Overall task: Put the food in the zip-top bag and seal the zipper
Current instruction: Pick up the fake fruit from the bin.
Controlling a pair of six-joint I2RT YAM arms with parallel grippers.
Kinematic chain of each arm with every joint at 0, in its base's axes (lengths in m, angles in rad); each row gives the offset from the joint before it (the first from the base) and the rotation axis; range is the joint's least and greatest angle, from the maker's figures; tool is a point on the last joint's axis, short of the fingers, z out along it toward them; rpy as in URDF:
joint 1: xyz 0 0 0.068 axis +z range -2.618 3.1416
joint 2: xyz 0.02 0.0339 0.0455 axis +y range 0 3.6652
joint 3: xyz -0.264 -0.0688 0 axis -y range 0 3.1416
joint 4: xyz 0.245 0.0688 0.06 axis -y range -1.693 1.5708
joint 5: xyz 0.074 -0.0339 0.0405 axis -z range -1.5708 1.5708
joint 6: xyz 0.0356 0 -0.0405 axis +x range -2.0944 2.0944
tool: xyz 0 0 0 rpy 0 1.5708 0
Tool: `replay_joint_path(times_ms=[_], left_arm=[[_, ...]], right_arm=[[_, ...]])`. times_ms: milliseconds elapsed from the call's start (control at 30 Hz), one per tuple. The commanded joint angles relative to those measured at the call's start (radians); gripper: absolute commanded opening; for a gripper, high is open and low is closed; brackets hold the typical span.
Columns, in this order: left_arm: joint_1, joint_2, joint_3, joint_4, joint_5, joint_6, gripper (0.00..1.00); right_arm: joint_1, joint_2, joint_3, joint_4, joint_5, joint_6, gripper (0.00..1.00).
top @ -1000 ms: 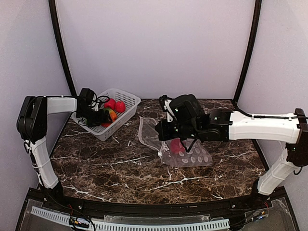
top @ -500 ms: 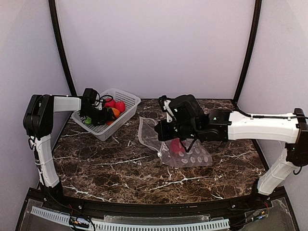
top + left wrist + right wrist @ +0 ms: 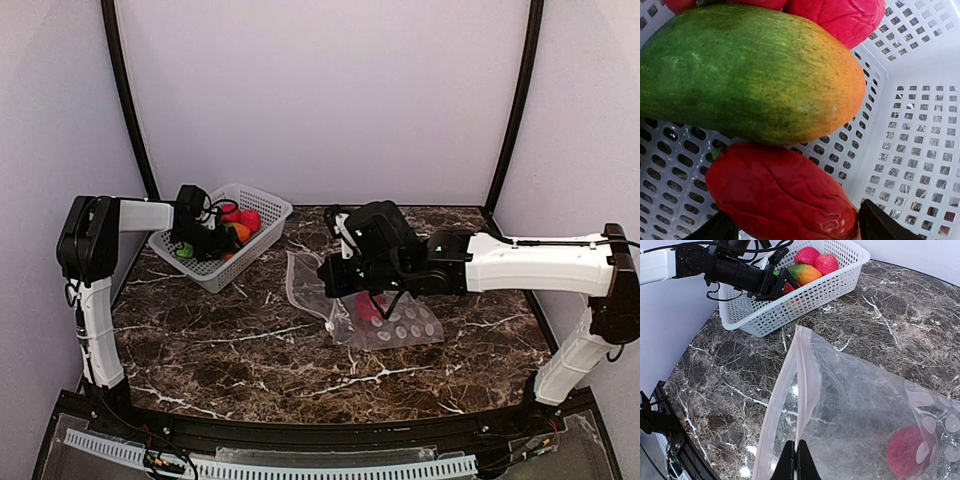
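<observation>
- Two fingers of the left pincer (image 3: 797, 229) stand either side of a wrinkled red fruit (image 3: 780, 190) in the white basket (image 3: 920, 150). Whether they are pressing on it I cannot tell. They flank it near one end, so it may squirt out when squeezed or lifted.
- The mango (image 3: 750, 70) lies just beside that fruit, apparently touching it, with another red piece (image 3: 840, 17) beyond. A lift could drag or roll them, and a light basket might slide or tip on the desk (image 3: 250, 350).
- The right pincer (image 3: 796, 460) is closed on one lip of the bag (image 3: 855, 410), holding it raised so the mouth gapes toward the basket. It pinches only a thin bit of film. A knock from an arriving fruit could pull the lip free and let the mouth fall flat.
- The opening looks narrow, and the pink zipper (image 3: 805, 360) folds along it. A fruit brought in off line would likely hit the lip, push the bag across the smooth stone, or drop onto the desk.
- One red fruit (image 3: 907, 452) sits deep in the bag, while the others are in the basket, well apart from it. Tipping the bag much could roll that one back out.
- Both arms must work near the mouth, so a bump between them is a fair worry.
</observation>
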Motion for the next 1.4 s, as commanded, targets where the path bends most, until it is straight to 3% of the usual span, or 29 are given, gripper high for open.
replay_joint_path(times_ms=[0,267,400,667,1167,1367], left_arm=[[0.005,0.0,0.035,-0.061,-0.06,0.058,0.79],[0.005,-0.004,0.076,-0.119,-0.072,0.106,0.58],[0.005,-0.009,0.084,-0.135,-0.073,0.115,0.53],[0.005,-0.036,0.088,-0.143,-0.063,0.113,0.52],[0.007,-0.281,-0.014,-0.082,-0.092,0.103,0.52],[0.003,-0.413,-0.068,-0.024,0.016,0.089,0.51]], right_arm=[[-0.006,0.01,0.023,0.028,-0.016,0.008,0.0],[-0.006,-0.014,-0.005,0.028,-0.011,0.023,0.0],[-0.007,-0.021,-0.013,0.028,-0.006,0.028,0.0],[-0.006,-0.018,-0.008,0.028,-0.006,0.027,0.0],[-0.006,-0.03,-0.008,0.026,0.007,0.023,0.0],[-0.006,-0.039,-0.003,0.023,0.018,0.016,0.0]])
